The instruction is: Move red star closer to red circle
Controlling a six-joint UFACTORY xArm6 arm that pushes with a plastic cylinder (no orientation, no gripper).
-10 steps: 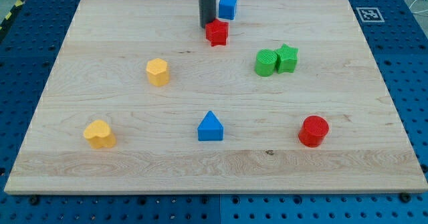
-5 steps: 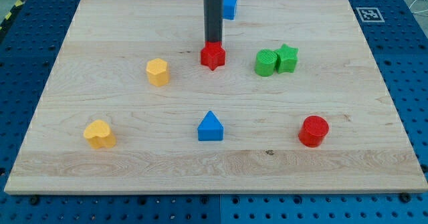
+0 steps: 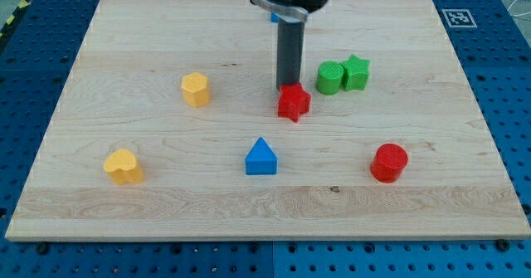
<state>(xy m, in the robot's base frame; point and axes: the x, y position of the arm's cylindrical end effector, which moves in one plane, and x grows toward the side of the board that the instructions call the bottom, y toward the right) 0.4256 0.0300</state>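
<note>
The small red plastic star block point(image 3: 294, 102) sits near the middle of the pale wooden desk point(image 3: 124, 46), just below and left of the two green blocks point(image 3: 342, 75). My tip point(image 3: 288, 88) rests against the star's upper edge, on the side toward the view's top; this rod has no jaws, so nothing is clenched or released, it only pushes. The squat red plastic circle block point(image 3: 389, 163) lies well apart, toward the view's bottom right of the star. From my tip the star lies just toward the view's bottom, so I judge a push should angle down and rightward. The star is squat, with no clear long axis; which way its points face I cannot tell.
</note>
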